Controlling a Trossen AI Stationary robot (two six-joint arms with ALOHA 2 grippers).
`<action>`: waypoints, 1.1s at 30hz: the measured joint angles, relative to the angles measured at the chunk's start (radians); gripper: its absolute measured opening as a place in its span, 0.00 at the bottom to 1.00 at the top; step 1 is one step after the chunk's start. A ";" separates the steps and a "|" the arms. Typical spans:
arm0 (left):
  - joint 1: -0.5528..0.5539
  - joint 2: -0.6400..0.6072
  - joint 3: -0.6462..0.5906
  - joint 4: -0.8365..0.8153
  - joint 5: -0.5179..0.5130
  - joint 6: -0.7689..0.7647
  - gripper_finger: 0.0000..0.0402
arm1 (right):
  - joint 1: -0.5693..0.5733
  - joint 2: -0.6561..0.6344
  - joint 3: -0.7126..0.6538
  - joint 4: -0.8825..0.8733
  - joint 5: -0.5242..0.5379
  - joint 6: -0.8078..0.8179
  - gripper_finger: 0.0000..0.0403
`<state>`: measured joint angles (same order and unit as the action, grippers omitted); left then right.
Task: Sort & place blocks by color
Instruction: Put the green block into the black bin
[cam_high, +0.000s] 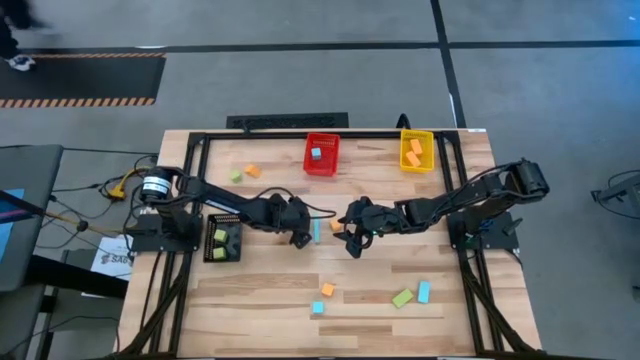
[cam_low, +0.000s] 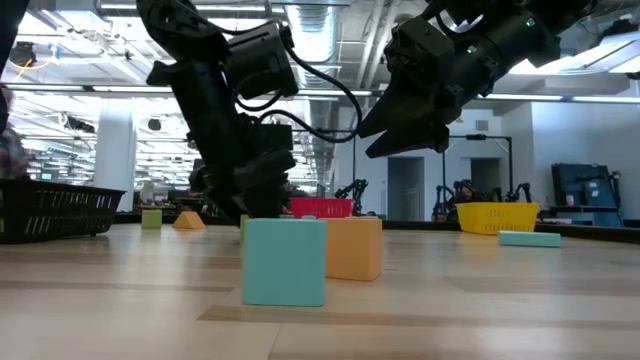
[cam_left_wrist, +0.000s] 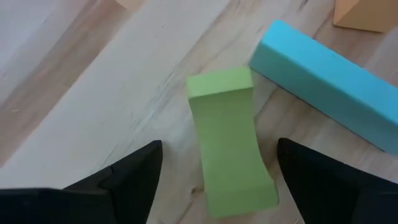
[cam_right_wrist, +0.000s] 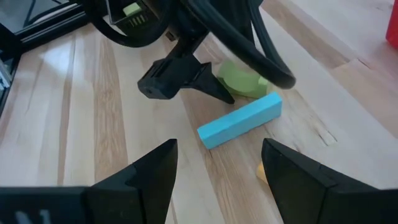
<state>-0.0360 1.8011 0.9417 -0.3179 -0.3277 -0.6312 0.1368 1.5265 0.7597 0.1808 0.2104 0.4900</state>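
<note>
Closest to the table-level camera stands a light blue cube (cam_low: 284, 261) with an orange cube (cam_low: 354, 248) just behind it; from above they sit near the table's front edge, apart from the work at the centre. Starting at the left of the overhead view, a black bin (cam_high: 223, 240) beside the left arm's base already holds lime green blocks, which suggests green belongs there. Two loose blocks, a green one (cam_high: 236, 176) and an orange one (cam_high: 253, 171), lie toward the back left. The left gripper (cam_high: 300, 233) reaches to mid-table, its fingers (cam_left_wrist: 124, 180) spread wide on either side of a lime green block (cam_left_wrist: 231, 140) that rests on the wood, not yet pinched; I judge it is lining up to grasp this one for the black bin. A long light blue bar (cam_left_wrist: 323, 87) lies just beside the green block, close enough that closing the fingers could nudge it. The red bin (cam_high: 321, 153) at the back holds a light blue block. The right gripper (cam_high: 352, 240) hovers above the table near the bar, fingers (cam_right_wrist: 149, 180) apart and empty, likely kept raised to leave room for the left arm. The yellow bin (cam_high: 417, 150) holds orange blocks. Further right at the front lie another green block (cam_high: 402, 298) and a light blue one (cam_high: 424, 291).
</note>
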 joint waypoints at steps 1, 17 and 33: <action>0.000 0.000 0.000 -0.001 0.007 0.002 0.75 | 0.000 0.000 0.000 -0.001 0.000 0.000 0.63; 0.000 -0.047 -0.008 -0.057 0.017 0.181 0.25 | 0.007 -0.002 0.000 -0.004 0.001 -0.029 0.63; 0.005 -0.381 -0.216 0.301 0.293 0.602 0.25 | 0.011 0.008 0.000 0.200 0.034 -0.275 0.63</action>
<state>-0.0315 1.4202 0.7254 -0.0164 -0.0352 -0.0287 0.1478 1.5346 0.7601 0.3810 0.2444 0.2146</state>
